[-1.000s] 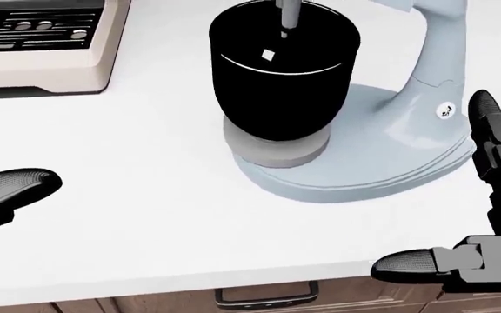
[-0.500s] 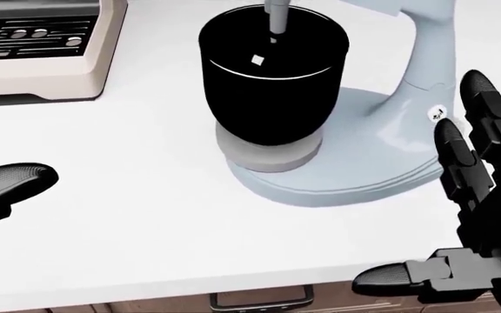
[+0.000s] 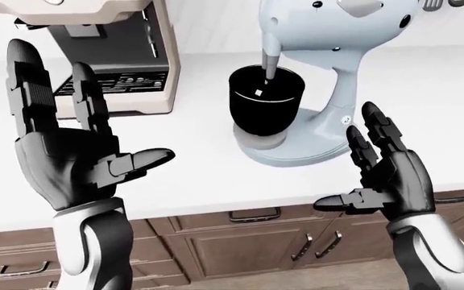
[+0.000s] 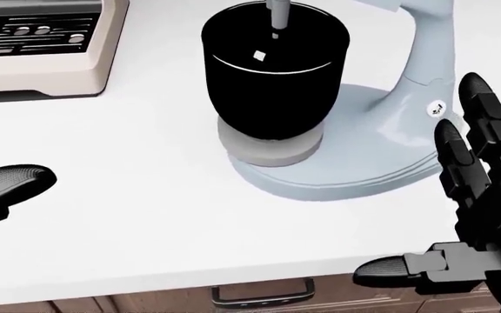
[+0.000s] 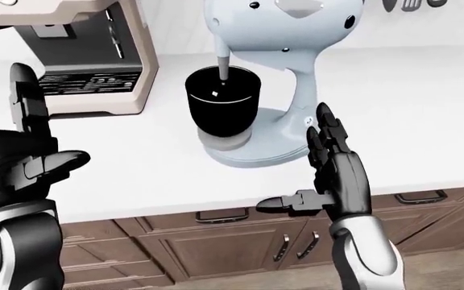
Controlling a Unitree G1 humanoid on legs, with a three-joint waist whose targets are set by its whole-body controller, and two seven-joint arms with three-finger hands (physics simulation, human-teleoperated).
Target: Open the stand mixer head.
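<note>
A pale blue stand mixer (image 3: 329,36) stands on the white counter (image 3: 184,163), its head down over a black bowl (image 3: 266,106) with the beater shaft in it. My right hand (image 3: 381,175) is open, fingers up, just right of the mixer's base and column, not touching. My left hand (image 3: 71,151) is open, raised at the left of the left-eye view, well away from the mixer. In the head view the bowl (image 4: 275,72) and base (image 4: 364,160) fill the top, with my right hand (image 4: 468,215) at the right edge.
A beige espresso machine (image 3: 111,54) stands on the counter left of the mixer. Brown cabinet drawers with dark handles (image 3: 256,214) run below the counter edge. Utensils hang on the wall at the top right (image 3: 438,5).
The head view has shifted slightly. My right hand moved down and left toward the mixer base, then held nearly still. My left hand has barely moved.
</note>
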